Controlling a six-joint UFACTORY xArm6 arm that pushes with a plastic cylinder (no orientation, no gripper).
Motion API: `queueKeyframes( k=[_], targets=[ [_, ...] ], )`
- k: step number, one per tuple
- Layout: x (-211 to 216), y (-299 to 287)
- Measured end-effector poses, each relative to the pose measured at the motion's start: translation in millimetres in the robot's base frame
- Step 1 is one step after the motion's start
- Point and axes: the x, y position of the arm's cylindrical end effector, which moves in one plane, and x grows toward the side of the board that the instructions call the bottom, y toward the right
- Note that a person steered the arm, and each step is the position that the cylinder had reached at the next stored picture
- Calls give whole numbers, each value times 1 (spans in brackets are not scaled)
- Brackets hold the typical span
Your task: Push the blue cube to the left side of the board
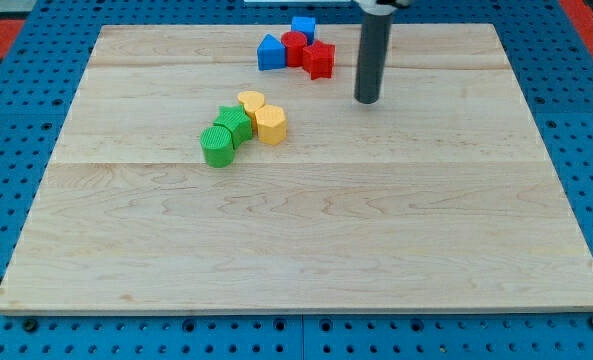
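Fingers none: my tip [367, 100] rests on the desk [306, 240], right of and below the blue cube [303, 26], apart.

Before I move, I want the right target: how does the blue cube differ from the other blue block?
The small blue cube sits at the cluster's top, nearer the view's top edge; the other blue block, with a peaked top, sits at the cluster's left end. The cube looks boxy and flat-topped; the peaked block looks wider. The cube lies closer to my tip, which stands to the right of both. Both are blue and touch red blocks.
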Motion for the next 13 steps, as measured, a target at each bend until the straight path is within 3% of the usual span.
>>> queueKeyframes(
  k=[4,5,8,9,10,11,12,13],
  targets=[
    [7,10],
    [20,-12],
    [-96,17],
    [-130,-34],
    [-132,-122],
    [-127,-156],
    [-127,-73],
    [-103,-45]
  ],
)
